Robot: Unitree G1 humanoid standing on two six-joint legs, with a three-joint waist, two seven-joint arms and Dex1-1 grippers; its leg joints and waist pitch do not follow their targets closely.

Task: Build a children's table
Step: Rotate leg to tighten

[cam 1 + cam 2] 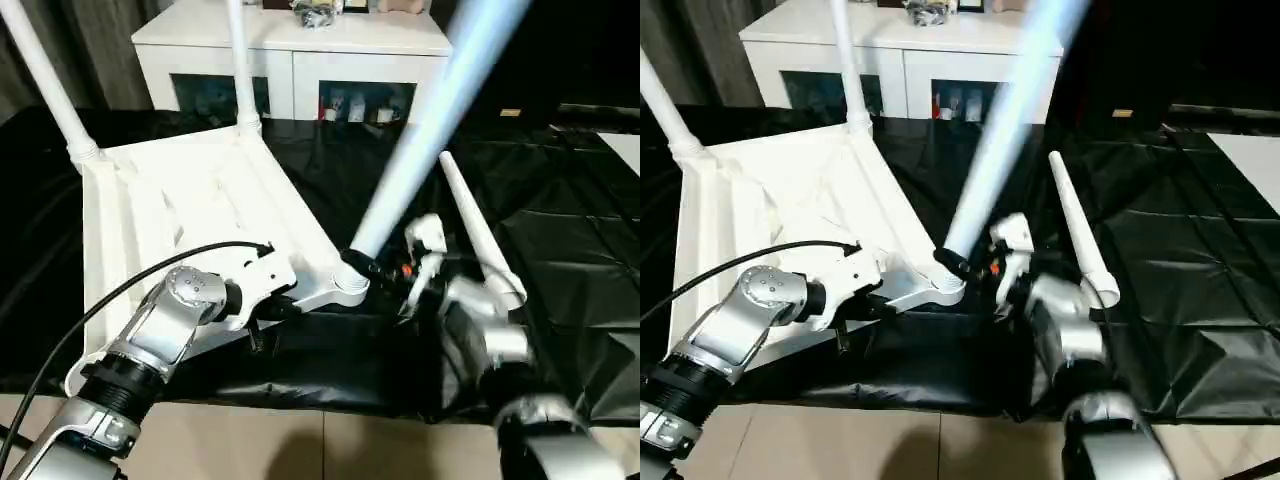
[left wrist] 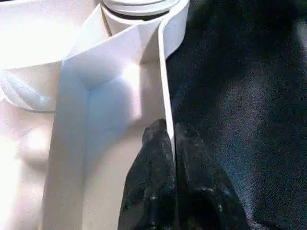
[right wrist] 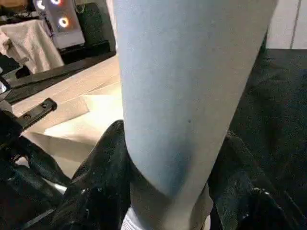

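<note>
The tabletop (image 1: 190, 215) lies upside down on the black-covered counter (image 1: 560, 230), ribbed underside up, over the counter's left half and reaching to its near edge. Two legs stand already seated in its far corner sockets: one at the far left corner (image 1: 45, 75) and one at the far right corner (image 1: 240, 60). A third leg (image 1: 430, 130) leans up and to the right out of the near right corner socket (image 1: 345, 285). A fourth leg (image 1: 475, 230) lies loose on the black cover just right of that socket, thin end pointing toward the far edge.

The left tool (image 2: 170, 143) is pinched shut on the thin wall of the tabletop's near edge, close to that same socket. The left wrist view makes this plain, with one black finger (image 2: 151, 172) on each side of the white rim; in the head views the tool is mostly hidden behind the silver forearm and its white housing.

The right tool (image 3: 168, 158) grips the leaning leg low down, just above the socket. The right wrist view shows the two black fingers (image 3: 103, 177) spread about halfway and pressed against either side of the pale tube. In the head views the right tool (image 1: 385, 272) sits dark at the foot of the leg.

Beyond the counter's far edge stands a white cabinet (image 1: 300, 50) with dark glass doors.
</note>
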